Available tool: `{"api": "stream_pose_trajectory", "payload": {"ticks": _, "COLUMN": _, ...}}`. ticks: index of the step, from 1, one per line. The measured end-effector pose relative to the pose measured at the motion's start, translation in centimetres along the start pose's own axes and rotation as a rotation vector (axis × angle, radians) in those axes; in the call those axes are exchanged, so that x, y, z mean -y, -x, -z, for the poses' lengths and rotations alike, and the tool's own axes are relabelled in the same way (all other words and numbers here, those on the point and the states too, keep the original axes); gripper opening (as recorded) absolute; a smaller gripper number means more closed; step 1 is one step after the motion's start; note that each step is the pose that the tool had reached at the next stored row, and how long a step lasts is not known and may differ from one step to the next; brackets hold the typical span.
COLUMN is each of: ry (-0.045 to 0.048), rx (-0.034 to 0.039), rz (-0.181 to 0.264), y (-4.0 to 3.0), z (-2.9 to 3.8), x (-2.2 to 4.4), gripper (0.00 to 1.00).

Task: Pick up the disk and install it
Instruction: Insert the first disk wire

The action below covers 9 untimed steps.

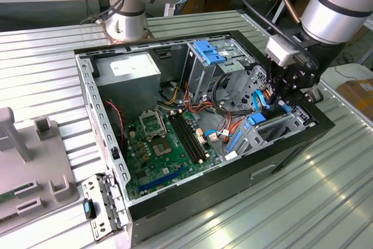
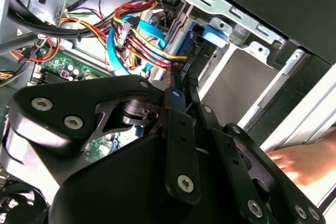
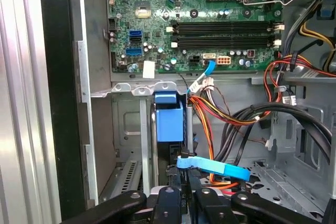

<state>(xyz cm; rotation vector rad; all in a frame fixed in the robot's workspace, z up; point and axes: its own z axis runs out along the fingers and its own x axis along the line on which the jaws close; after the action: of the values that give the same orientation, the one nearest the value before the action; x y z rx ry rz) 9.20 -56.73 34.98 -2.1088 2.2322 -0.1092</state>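
Observation:
The disk point(image 3: 169, 121) stands edgewise in the low drive bay of the open computer case point(image 1: 105, 138), with its blue bracket point(image 2: 210, 32) showing at the bay's mouth. In the exterior view that bracket point(image 1: 256, 119) sits at the case's right end, just below my gripper point(image 1: 287, 94). My gripper point(image 2: 181, 83) is shut, its two black fingers point(image 3: 176, 198) lying side by side with the tips at the disk's dark end. Whether they touch it I cannot tell. Coloured power wires and a blue data cable point(image 3: 215, 169) cross right beside the tips.
The motherboard point(image 1: 166, 144) covers part of the case floor, with a grey power-supply box point(image 1: 128, 68) at the back and a metal cage with a blue latch point(image 1: 207, 51) beside it. A grey fixture point(image 1: 29, 167) stands at the exterior view's left. A hand point(image 2: 304, 161) rests outside the case wall.

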Motion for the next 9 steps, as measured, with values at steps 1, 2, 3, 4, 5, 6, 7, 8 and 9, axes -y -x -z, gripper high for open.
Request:
{"api": "stream_pose_trajectory", "payload": {"ticks": 1, "ry": -0.0002, "rx": -0.0022, "rz": 0.0, "y": 0.01, "z": -0.02, "x": 0.0, "gripper": 0.17}}
{"api": "stream_pose_trajectory", "payload": {"ticks": 2, "ry": -0.0005, "rx": -0.0074, "rz": 0.0, "y": 0.0, "z": 0.0, "x": 0.01, "gripper": 0.17}}
{"api": "stream_pose_trajectory", "payload": {"ticks": 3, "ry": -0.0007, "rx": -0.0113, "rz": -0.001, "y": 0.01, "z": 0.0, "x": 0.01, "gripper": 0.17}}
{"api": "stream_pose_trajectory", "payload": {"ticks": 4, "ry": -0.0012, "rx": -0.0217, "rz": -0.001, "y": 0.01, "z": -0.01, "x": 0.08, "gripper": 0.17}}
{"api": "stream_pose_trajectory", "payload": {"ticks": 5, "ry": -0.0014, "rx": -0.0243, "rz": -0.002, "y": 0.01, "z": -0.02, "x": 0.16, "gripper": 0.17}}
{"api": "stream_pose_trajectory", "payload": {"ticks": 6, "ry": -0.0015, "rx": -0.0258, "rz": -0.002, "y": 0.01, "z": -0.02, "x": 0.22, "gripper": 0.17}}
{"api": "stream_pose_trajectory", "payload": {"ticks": 7, "ry": -0.0015, "rx": -0.0266, "rz": -0.003, "y": 0.19, "z": -0.09, "x": 0.41, "gripper": 0.17}}
{"api": "stream_pose_trajectory", "payload": {"ticks": 8, "ry": -0.0015, "rx": -0.0266, "rz": -0.003, "y": 0.04, "z": -0.12, "x": 0.51, "gripper": 0.17}}
{"api": "stream_pose_trajectory", "payload": {"ticks": 9, "ry": -0.0016, "rx": -0.0263, "rz": -0.003, "y": 0.2, "z": -0.17, "x": 0.28, "gripper": 0.17}}
